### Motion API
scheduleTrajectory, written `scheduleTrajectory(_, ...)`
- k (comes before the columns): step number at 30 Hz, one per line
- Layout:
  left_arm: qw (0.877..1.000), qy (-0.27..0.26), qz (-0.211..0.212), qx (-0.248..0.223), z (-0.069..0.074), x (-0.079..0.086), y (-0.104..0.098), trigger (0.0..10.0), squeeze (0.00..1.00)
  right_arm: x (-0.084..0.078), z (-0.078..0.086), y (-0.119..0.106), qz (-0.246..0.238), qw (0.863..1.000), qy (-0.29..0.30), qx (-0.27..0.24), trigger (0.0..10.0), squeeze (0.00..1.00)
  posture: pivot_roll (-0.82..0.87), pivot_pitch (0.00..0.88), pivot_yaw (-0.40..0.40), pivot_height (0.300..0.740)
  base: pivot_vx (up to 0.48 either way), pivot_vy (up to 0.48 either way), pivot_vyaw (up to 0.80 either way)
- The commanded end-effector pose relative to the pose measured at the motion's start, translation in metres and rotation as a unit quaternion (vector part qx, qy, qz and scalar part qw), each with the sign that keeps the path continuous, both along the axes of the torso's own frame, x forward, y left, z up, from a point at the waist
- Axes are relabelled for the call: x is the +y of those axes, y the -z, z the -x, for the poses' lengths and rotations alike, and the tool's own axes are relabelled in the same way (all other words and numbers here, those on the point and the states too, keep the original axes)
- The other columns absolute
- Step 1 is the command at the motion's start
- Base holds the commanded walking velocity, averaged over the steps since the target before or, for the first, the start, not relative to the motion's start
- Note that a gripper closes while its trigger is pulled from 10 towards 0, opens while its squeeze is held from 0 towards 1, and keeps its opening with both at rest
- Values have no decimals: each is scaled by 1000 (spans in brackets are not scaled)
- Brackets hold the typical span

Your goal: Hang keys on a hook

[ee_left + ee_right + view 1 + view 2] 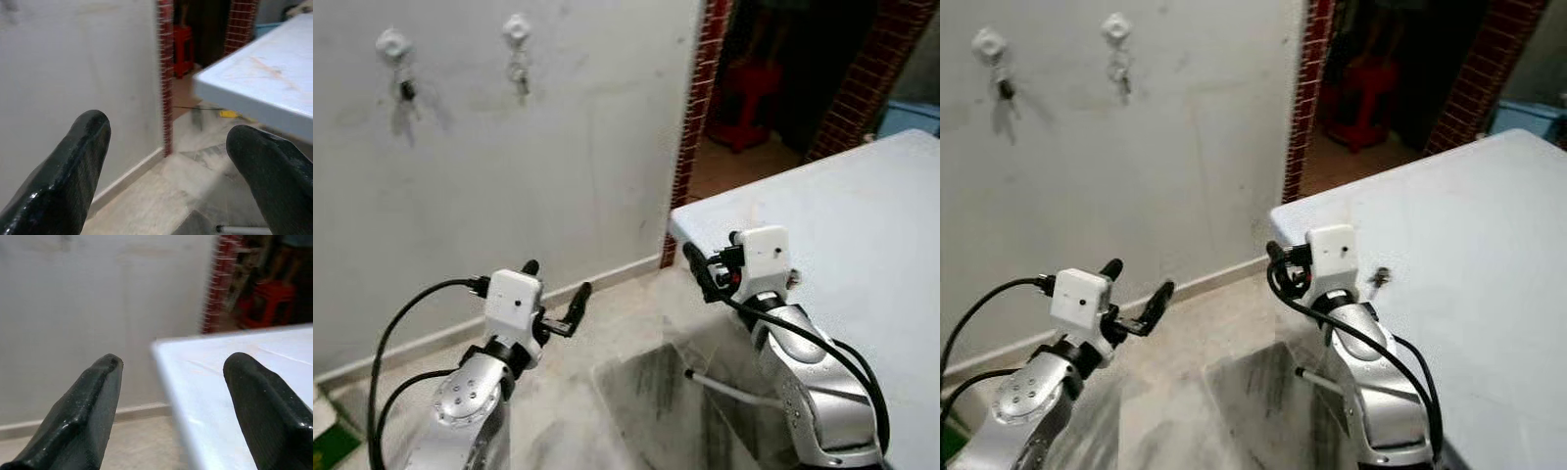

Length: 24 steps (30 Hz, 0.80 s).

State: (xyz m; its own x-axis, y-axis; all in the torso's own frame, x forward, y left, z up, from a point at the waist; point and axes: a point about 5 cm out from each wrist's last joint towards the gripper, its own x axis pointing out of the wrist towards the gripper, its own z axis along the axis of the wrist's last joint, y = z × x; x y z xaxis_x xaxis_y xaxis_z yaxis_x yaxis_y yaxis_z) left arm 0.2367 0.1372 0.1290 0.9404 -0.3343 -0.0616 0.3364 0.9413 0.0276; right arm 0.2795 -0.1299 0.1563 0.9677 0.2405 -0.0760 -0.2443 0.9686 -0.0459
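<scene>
Two wall hooks, left hook (392,44) and right hook (517,29), each carrying keys (519,73), high above the left gripper (558,294), jaws spread, empty. Right gripper (1273,257), jaws spread, at the white table (862,225) corner.

Dim, soft indoor light; wrist views blurry, doorway (773,78) v. dark.

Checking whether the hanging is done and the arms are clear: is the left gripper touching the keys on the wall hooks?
Apart. In the left eye view the left gripper hovers high over the floor, open and empty, while the keys hang from a hook high on the wall.
</scene>
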Motion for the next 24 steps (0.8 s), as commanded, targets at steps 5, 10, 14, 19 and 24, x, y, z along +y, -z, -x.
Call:
scheduleTrajectory(5, 1000, 8, -1, 7, 1, -4, 3, 10000, 0, 0, 0, 1, 2, 1000, 4, 2, 10000, 0, 47, 18, 25, 740, 0, 0, 0)
scheduleTrajectory(10, 1000, 6, -1, 7, 0, -3, 2, 10000, 0, 3, -2, 1, 1, 1000, -2, 3, 10000, 0, 51, 28, 25, 740, 0, 0, 0)
scheduleTrajectory(14, 1000, -3, 3, 7, -1, -1, 2, 10000, 0, 2, -5, 0, -2, 1000, 0, 1, 10000, 0, 53, 22, 24, 740, 0, 0, 0)
scheduleTrajectory(19, 1000, -6, 16, 11, -1, 0, 2, 10000, 0, -1, -5, -1, -3, 1000, 6, -1, 10000, 0, 51, 23, 25, 740, 0, 0, 0)
scheduleTrajectory(24, 999, -17, 17, 27, -4, 2, 5, 10000, 0, -2, -5, 1, -4, 1000, 8, 1, 10000, 0, 50, 24, 27, 740, 0, 384, 0)
